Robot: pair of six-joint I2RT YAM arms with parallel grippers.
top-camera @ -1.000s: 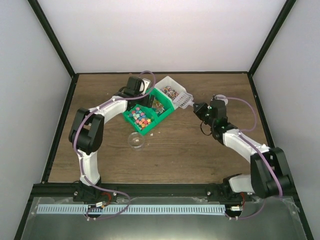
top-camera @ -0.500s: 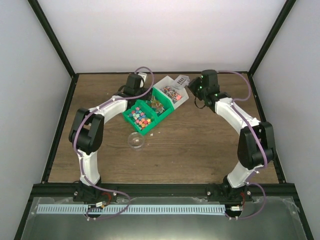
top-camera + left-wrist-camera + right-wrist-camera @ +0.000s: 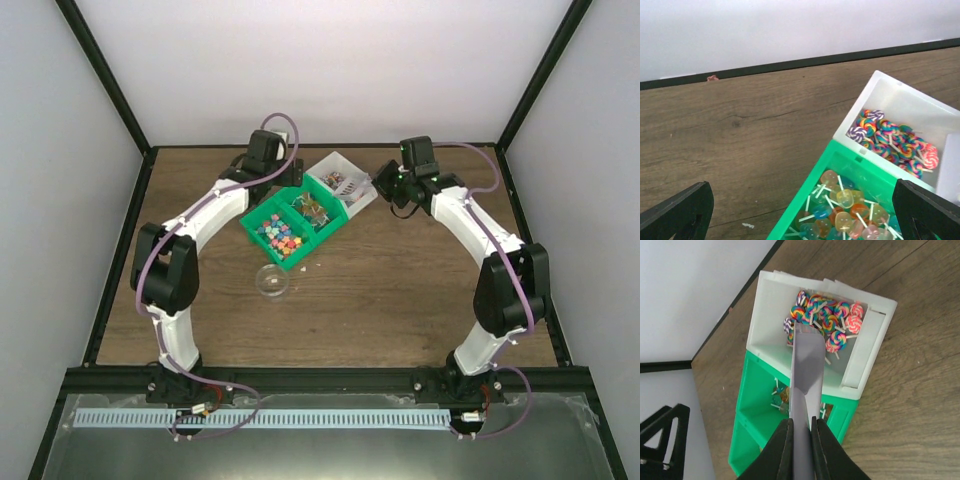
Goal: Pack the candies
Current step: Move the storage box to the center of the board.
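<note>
Wooden table (image 3: 400,300): right gripper (image 3: 801,424) clamps scoop (image 3: 805,370) above white bin (image 3: 875,340); left gripper (image 3: 800,212) gapes.

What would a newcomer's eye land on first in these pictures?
The bright candies heaped in the green bin at the far middle of the table stand out first, beside swirl lollipops in the adjoining white bin. The right pincer, shut on a grey scoop, holds its tip over those lollipops.
</note>
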